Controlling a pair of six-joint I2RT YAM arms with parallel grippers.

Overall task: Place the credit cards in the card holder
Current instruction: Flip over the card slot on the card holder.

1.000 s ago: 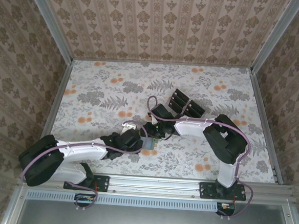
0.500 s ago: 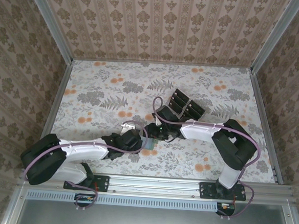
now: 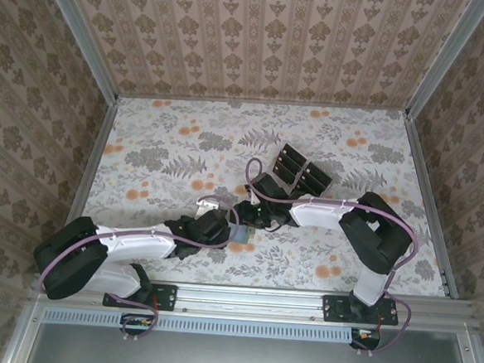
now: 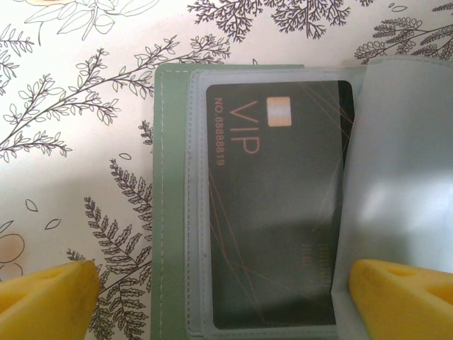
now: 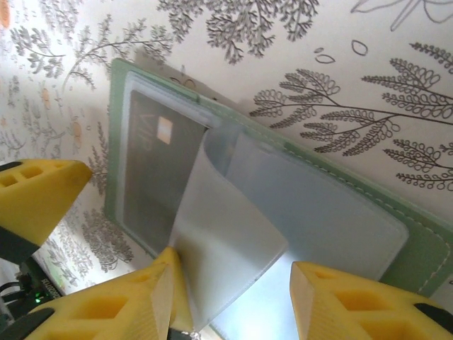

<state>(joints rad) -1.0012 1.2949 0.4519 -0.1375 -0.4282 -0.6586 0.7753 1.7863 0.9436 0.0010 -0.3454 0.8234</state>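
Done: 1 credit card (image 4: 276, 212) sat in a clear slot of the open card holder (image 4: 170, 212), flat on the table (image 3: 162, 143).
To do: spare cards (image 3: 299, 169) sat further back, close together.
Left gripper (image 4: 226, 287): wide open, empty, straddling the holder.
Right gripper (image 5: 233, 283): roughly half open, clear page (image 5: 226, 212) standing loose between its jaws, not clamped.

Card holder (image 4: 172, 212): is showing sage green with pale stitching; its clear sleeve (image 5: 233, 227) is reading milky blue-grey.
Sleeved credit card (image 4: 276, 212): is showing black, bearing copper "VIP" lettering and a copper chip.
Other credit cards (image 3: 301, 171): are showing black.
Tablecloth (image 3: 161, 155): is showing white, carrying grey ferns and orange blossoms.
Walls (image 3: 260, 41): are wearing tan damask stripes.
Fingers (image 4: 46, 297) of left gripper (image 4: 223, 287) and fingers (image 5: 354, 304) of right gripper (image 5: 233, 287): are showing yellow.
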